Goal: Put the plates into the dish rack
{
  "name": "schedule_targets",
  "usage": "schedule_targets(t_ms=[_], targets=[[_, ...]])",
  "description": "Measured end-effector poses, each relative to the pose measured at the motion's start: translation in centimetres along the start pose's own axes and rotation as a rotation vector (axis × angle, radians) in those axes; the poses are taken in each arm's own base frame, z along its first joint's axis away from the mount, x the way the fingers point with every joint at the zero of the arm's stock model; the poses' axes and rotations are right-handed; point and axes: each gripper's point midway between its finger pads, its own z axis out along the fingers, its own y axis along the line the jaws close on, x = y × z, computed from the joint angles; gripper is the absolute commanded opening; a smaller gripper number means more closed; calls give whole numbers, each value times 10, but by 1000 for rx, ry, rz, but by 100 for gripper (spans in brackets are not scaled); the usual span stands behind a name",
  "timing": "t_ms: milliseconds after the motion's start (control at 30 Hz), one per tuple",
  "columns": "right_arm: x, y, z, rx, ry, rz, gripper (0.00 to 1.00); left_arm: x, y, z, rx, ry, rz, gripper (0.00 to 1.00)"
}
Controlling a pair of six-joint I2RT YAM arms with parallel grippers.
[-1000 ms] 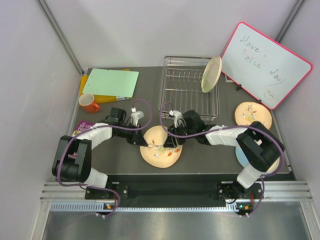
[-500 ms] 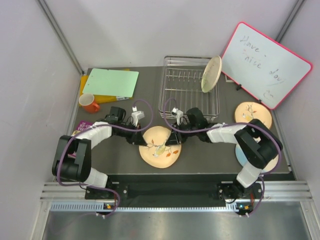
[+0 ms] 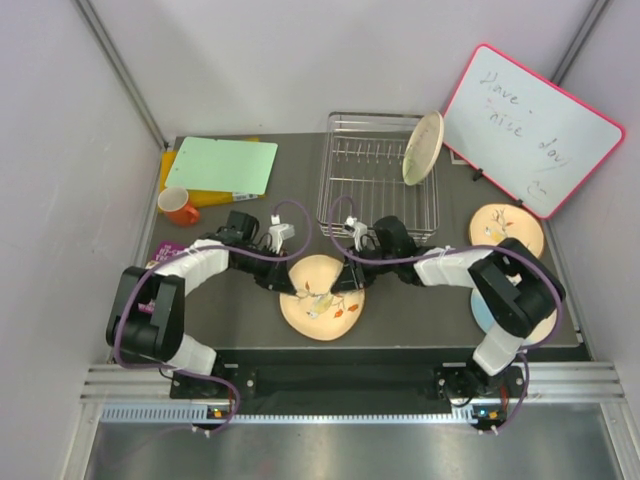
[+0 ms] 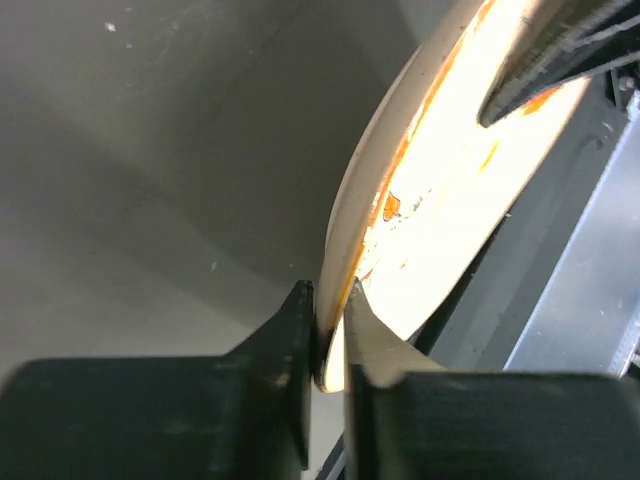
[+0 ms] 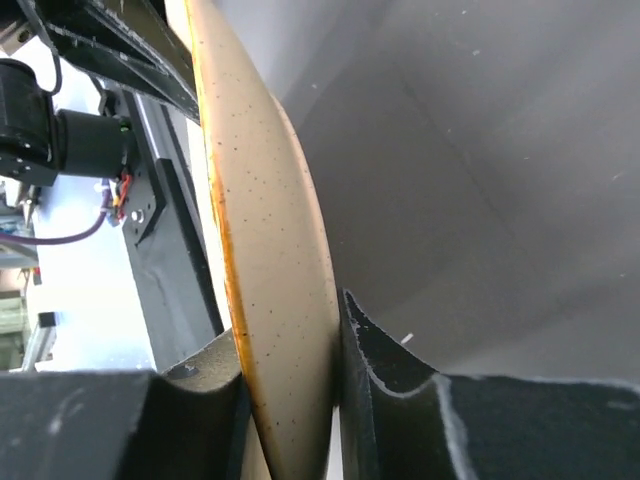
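A peach plate (image 3: 322, 300) with a sprig drawing sits at the table's near middle, tilted between both grippers. My left gripper (image 3: 284, 283) is shut on its left rim; the left wrist view shows the rim (image 4: 345, 250) pinched in that gripper (image 4: 330, 345). My right gripper (image 3: 352, 281) is shut on its right rim, and the rim (image 5: 275, 250) sits between that gripper's (image 5: 290, 385) jaws. The chrome dish rack (image 3: 372, 190) stands behind, with a yellow-green plate (image 3: 423, 148) leaning upright at its right end. A second peach plate (image 3: 506, 230) lies at the right. A blue plate (image 3: 478, 313) is mostly hidden under the right arm.
A pink-framed whiteboard (image 3: 535, 128) leans at the back right. A green board (image 3: 222, 165) on a yellow item lies at the back left, with an orange mug (image 3: 178, 205) in front of it. A purple item (image 3: 163, 252) lies near the left edge.
The right gripper has drawn back slightly to the plate's right rim. The left wrist has shifted a little farther back. The plate has stayed between them, moving slightly nearer.
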Motion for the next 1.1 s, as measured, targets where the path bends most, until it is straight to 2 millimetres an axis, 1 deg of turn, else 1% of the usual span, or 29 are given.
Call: schedule_targets(t_ms=[33,67,133,167,233,267,333,400,467,500,533,567,600,633,667,733,767,800,867,900,933,967,1033,1100], targets=[[0,0,0,0,0,2,0,0,1,0,-7,1,-1,42],[0,1,0,-2,1,11,0,0,3,1,-21,4,2,47],[-4,8,0,-17,-8,29,0,-4,4,4,-49,12,18,54],[-9,11,-2,-16,-13,21,0,-7,3,4,-52,12,23,56],[-19,16,-11,-4,-31,13,0,-20,0,-3,-58,-15,51,59],[-30,22,-18,1,-47,-6,0,-29,-1,-9,-60,-45,70,61],[-51,27,-31,12,-87,-33,0,-53,-4,-30,-81,-129,126,61],[-81,38,-47,17,-136,-89,0,-81,-11,-60,-119,-229,204,63],[-114,54,-66,26,-184,-162,0,-107,-23,-91,-165,-320,278,63],[-127,60,-73,32,-205,-192,0,-117,-28,-103,-184,-355,310,64],[-143,67,-83,41,-228,-227,0,-130,-36,-118,-206,-396,342,66],[-158,74,-93,57,-252,-259,0,-143,-43,-133,-231,-440,380,74],[-173,79,-101,80,-277,-294,0,-155,-52,-147,-254,-483,412,87],[-186,83,-110,109,-302,-323,0,-167,-60,-161,-277,-527,433,90],[-200,83,-120,153,-331,-340,0,-177,-69,-173,-299,-575,460,90],[-226,79,-139,264,-387,-365,0,-190,-81,-194,-346,-666,472,90],[-237,74,-147,315,-411,-372,0,-192,-85,-199,-358,-692,470,90],[-254,68,-157,383,-442,-378,0,-195,-87,-206,-377,-728,465,89],[-281,50,-171,509,-493,-389,0,-195,-86,-211,-402,-769,432,88],[-297,39,-178,586,-518,-388,0,-194,-83,-211,-414,-782,405,88],[-307,28,-183,644,-533,-383,0,-192,-79,-210,-424,-788,382,88],[-321,14,-190,728,-556,-371,0,-190,-71,-208,-441,-793,341,87],[-337,-11,-199,860,-583,-351,0,-184,-60,-203,-462,-789,289,87],[-346,-42,-209,1019,-603,-316,0,-178,-50,-197,-475,-779,248,87]])
